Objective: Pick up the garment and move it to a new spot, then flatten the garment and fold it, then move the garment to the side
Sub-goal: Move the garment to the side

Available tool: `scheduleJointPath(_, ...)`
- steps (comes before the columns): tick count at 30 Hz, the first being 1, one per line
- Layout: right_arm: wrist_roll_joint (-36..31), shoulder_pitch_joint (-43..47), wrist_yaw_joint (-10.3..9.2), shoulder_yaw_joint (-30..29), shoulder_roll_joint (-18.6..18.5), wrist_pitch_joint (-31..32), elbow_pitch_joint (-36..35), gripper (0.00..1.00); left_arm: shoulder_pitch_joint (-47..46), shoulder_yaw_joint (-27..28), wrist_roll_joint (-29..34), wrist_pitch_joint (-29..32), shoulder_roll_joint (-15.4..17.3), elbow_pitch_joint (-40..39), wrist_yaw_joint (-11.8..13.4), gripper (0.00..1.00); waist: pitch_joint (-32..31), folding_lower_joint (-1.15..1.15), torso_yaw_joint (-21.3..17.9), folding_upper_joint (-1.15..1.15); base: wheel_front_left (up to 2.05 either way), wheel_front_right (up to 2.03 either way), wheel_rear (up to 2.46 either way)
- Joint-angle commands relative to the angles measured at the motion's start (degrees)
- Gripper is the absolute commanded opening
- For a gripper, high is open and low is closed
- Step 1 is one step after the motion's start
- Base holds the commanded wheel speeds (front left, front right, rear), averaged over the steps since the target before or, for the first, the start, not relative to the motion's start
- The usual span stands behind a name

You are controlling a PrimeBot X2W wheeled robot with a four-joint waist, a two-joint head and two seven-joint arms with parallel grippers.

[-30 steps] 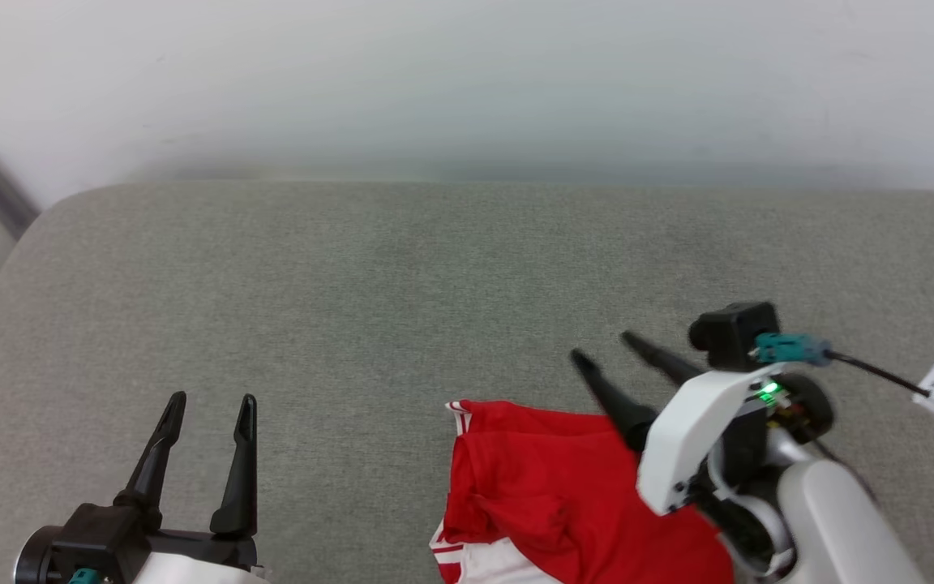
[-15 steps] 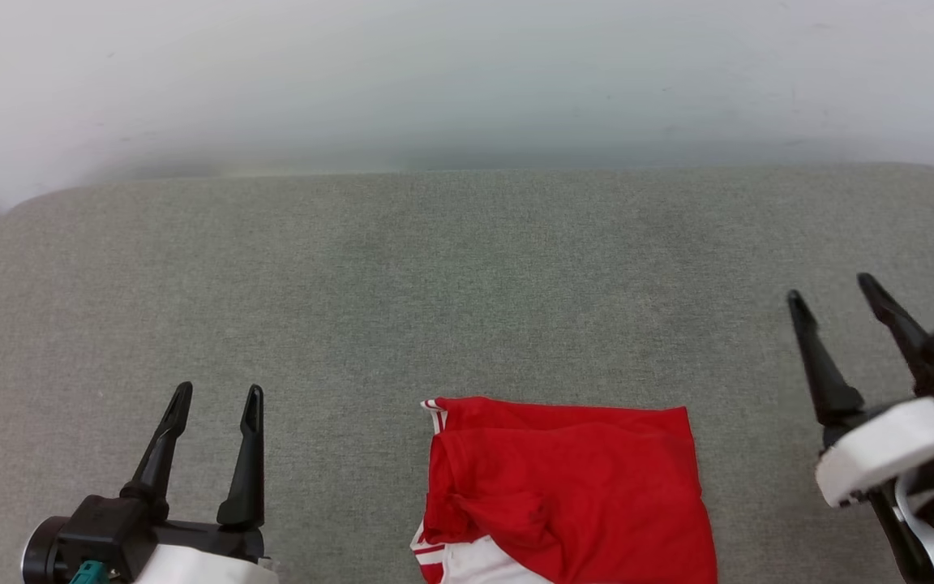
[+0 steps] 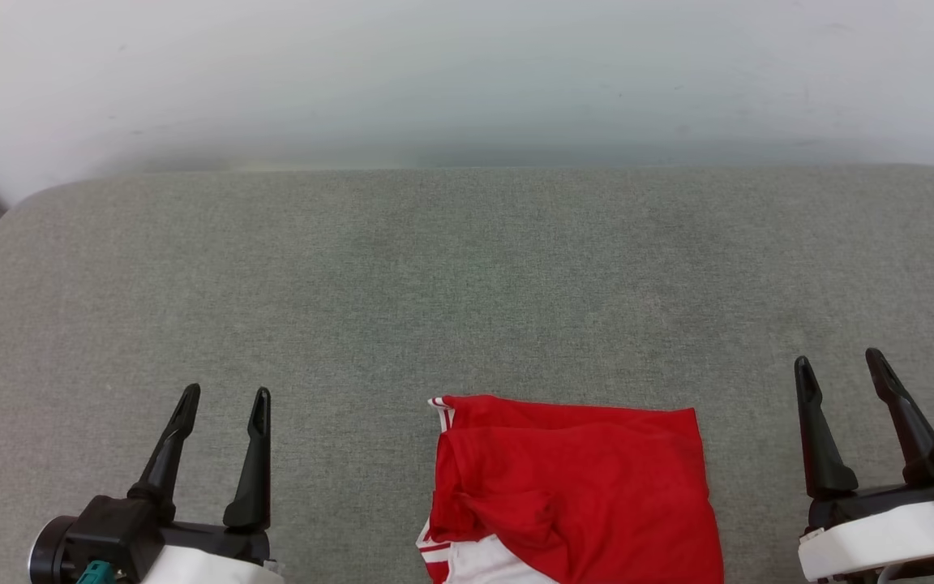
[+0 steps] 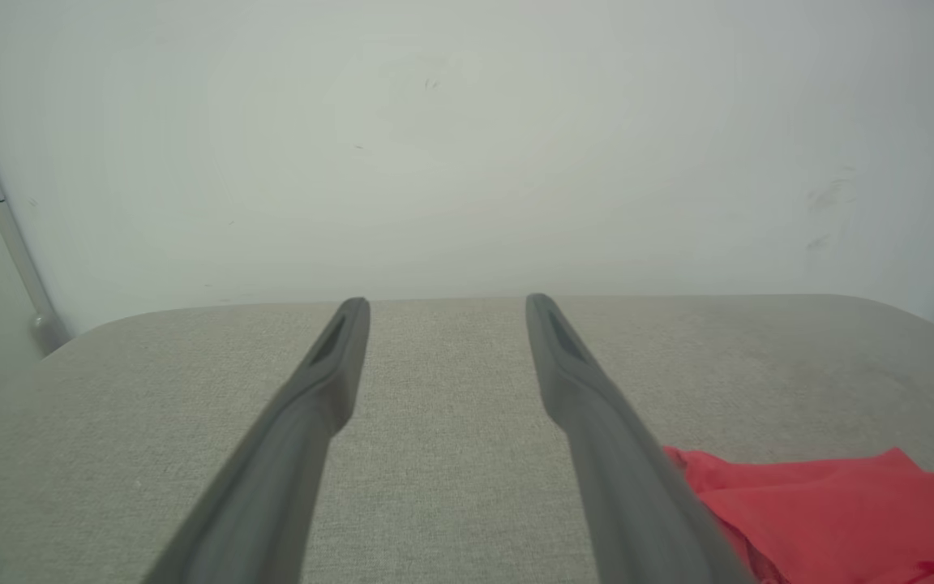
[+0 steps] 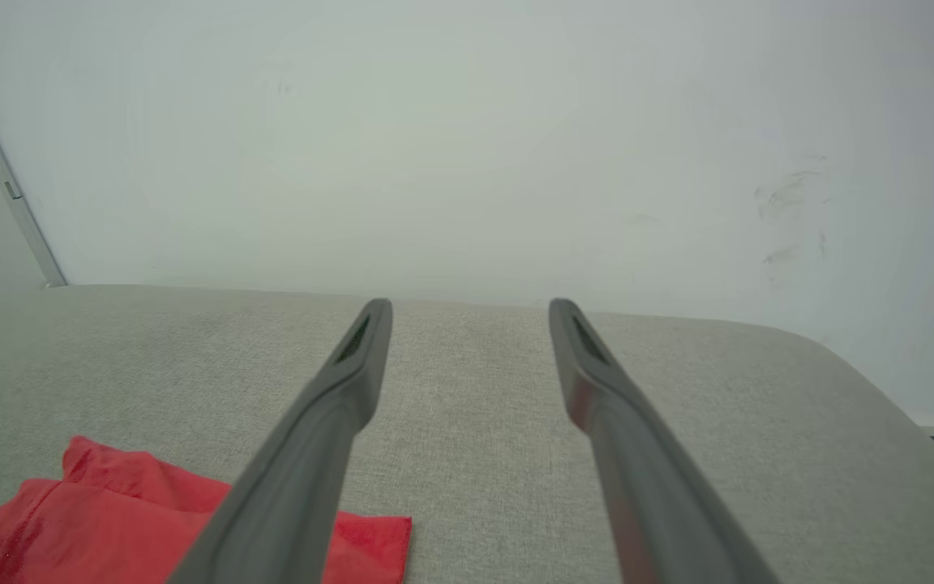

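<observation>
1. The tabletop (image 3: 467, 284) is the largest thing ahead of both hands. It has a grey woven cover, matt and faintly nubbly, with rounded corners, and it runs from under your fingers out to a plain pale wall (image 3: 467, 73). I expect cloth to drag on it rather than glide.
2. The garment (image 3: 580, 487) lies between your hands, right of the left one and left of the right one, somewhat nearer the right. Its far edge sits about level with the left fingertips. It is thin, smooth red jersey folded into a rough rectangle, with a white sleeve panel showing at the near left corner.
3. Your left hand (image 3: 225, 392) is spread wide and holds nothing. Your right hand (image 3: 838, 357) is the same, so both are apart from the cloth.
4. The folding looks done to me, so moving the garment aside seems to be what remains.
   - Bring each hand in to the side edge nearest it.
   - Slip the lower finger under the whole stack and pinch through every layer.
   - Lift both sides together, keeping the packet lightly taut so it does not sag open.
   - Carry it rather than dragging it.
5. The smallest details are red-and-white striped trim at the far corner nearest the left hand and a puckered crease below it. That side looks looser, so take a deeper bite there.
</observation>
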Motion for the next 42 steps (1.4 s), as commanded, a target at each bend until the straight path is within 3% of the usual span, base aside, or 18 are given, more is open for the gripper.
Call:
scheduleJointPath(1,-0.07,0.60,-0.03,0.04,0.67,-0.68,0.38,1.00,0.25,-0.09,0.15,-0.13,-0.08,0.07,-0.06,1.00,-0.06,0.00,0.08,0.00,0.00,0.00,0.00)
scheduleJointPath(12,0.28,-0.19,-0.02,0.39,1.91,-0.87,0.89,1.00,0.39,-0.19,0.73,-0.13,-0.43,0.08,-0.06,1.00,0.04,0.00,0.34,0.00,0.00,0.00,0.00)
scheduleJointPath(17,0.75,-0.04,-0.02,0.46,1.24,1.93,0.22,1.00,0.34,-0.25,0.87,-0.13,-0.61,-0.04,-0.06,1.00,0.44,0.00,0.35,0.00,0.00,0.00,0.00)
scheduleJointPath(21,3.25,0.06,-0.04,2.30,-0.21,11.07,-1.23,1.00,-0.26,-0.34,0.84,-0.13,-0.60,-0.26,-0.06,1.00,1.38,0.00,0.33,0.00,0.00,0.00,0.00)
scheduleJointPath(26,6.52,1.16,-0.01,6.25,-5.07,28.87,-4.53,1.00,-1.04,-1.08,0.78,-0.13,-0.23,0.95,-0.06,1.00,2.72,0.00,0.71,0.00,0.00,0.00,0.00)
scheduleJointPath(31,9.69,1.27,-0.02,6.35,-5.43,41.93,-6.02,1.00,-2.01,-1.96,0.76,-0.13,-0.21,1.39,-0.06,1.00,4.22,0.00,1.51,0.00,0.00,0.00,0.00)
scheduleJointPath(37,9.61,-0.42,-0.02,4.75,-2.74,55.65,-4.71,1.00,-3.57,-2.70,0.28,-0.13,0.14,1.47,-0.06,1.00,6.51,0.00,3.47,0.00,0.00,0.00,0.00)
scheduleJointPath(42,7.90,-2.18,-0.02,4.02,-0.47,59.93,-1.67,1.00,-4.85,-3.84,-0.06,-0.13,0.47,1.89,-0.06,1.00,7.93,0.00,5.81,0.00,0.00,0.00,0.00)
